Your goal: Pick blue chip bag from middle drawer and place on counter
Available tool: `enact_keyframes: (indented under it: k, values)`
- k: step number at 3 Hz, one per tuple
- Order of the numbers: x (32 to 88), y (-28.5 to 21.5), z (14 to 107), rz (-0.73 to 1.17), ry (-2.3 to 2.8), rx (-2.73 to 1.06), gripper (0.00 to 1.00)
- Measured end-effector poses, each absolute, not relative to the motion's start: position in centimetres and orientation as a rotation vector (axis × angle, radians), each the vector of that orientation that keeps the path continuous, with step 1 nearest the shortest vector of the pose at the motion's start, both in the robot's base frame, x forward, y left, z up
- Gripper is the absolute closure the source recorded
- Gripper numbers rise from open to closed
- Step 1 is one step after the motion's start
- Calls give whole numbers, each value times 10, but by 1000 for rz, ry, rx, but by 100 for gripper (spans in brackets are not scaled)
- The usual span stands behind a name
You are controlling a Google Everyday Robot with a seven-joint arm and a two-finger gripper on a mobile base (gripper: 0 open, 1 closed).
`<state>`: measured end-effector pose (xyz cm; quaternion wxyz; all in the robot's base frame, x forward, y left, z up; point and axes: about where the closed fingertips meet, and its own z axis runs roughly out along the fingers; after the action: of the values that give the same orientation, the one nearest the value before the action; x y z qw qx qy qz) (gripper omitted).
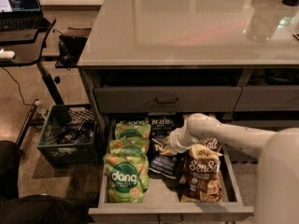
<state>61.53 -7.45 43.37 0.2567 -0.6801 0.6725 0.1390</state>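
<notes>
**Item:** dark navy glossy chip bag [160,127] with a white banner logo.
**Location:** centre of the wide grey metal pulled-out drawer [170,213], between green "dang" bags [126,177] and a brown "Sea Salt" bag [201,174].
**Gripper** [167,146]: low in the drawer at the bag's middle; whether it is clamped cannot be told.
**Step:** grasping, judged; no lift yet.
**Next:** secure the hold and rise straight up.
**Clearances:** neighbouring bags crowd both sides. The handled drawer front [167,99] and the glossy grey-beige countertop [187,27] edge stand behind and above. The countertop offers broad open surface.
</notes>
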Motion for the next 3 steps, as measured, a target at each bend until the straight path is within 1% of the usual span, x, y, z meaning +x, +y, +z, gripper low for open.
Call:
enact_keyframes:
  k: [1, 2, 3]
  values:
    - [577, -79, 469, 330, 1785, -1819, 100]
    - [554, -81, 505, 324, 1716, -1802, 100]
    - [544, -89, 545, 321, 1648, -1788, 100]
